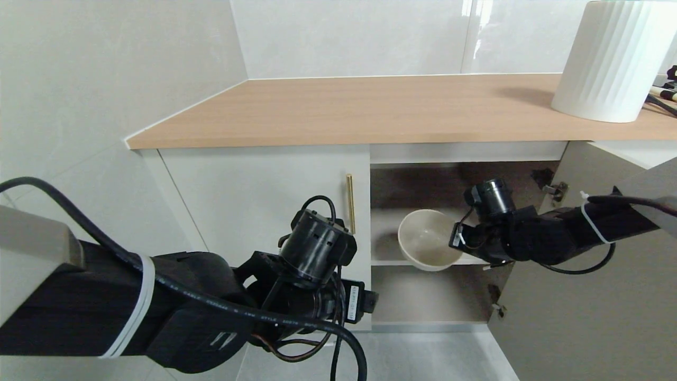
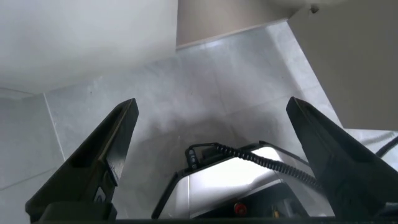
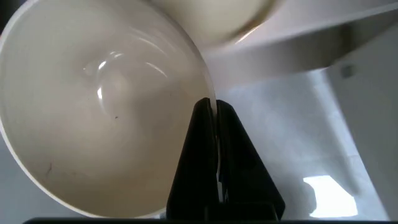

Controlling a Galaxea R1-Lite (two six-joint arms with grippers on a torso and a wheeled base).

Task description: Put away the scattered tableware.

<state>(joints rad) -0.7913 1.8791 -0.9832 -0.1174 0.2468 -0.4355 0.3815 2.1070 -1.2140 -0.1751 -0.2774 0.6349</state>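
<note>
Centrally in the head view, just right of the middle, a bowl [image 1: 428,239] is held in the air in front of the shelf [image 1: 385,248] inside an open cupboard. It is cream-white, glossy and round, with nothing in it, and it is tipped so that its mouth faces the camera. Its lower side overlaps the shelf's front edge; it does not rest on the shelf. The right gripper [image 1: 457,235] comes in from the right and is clamped on the bowl's right-hand rim, its black fingers [image 3: 214,149] pressed together with the thin wall between them.

The closed door [image 1: 254,211] with its gold handle [image 1: 350,203] stands just left of the bowl, and the open door [image 1: 582,296] swings out at the lower right. Below the shelf is a second, lower compartment. The left gripper [image 2: 211,106] hangs over the grey floor tiles [image 1: 423,354] with its jaws spread wide and holding nothing. On the wooden countertop [image 1: 370,111], at the upper right, stands a white ribbed container [image 1: 608,58].
</note>
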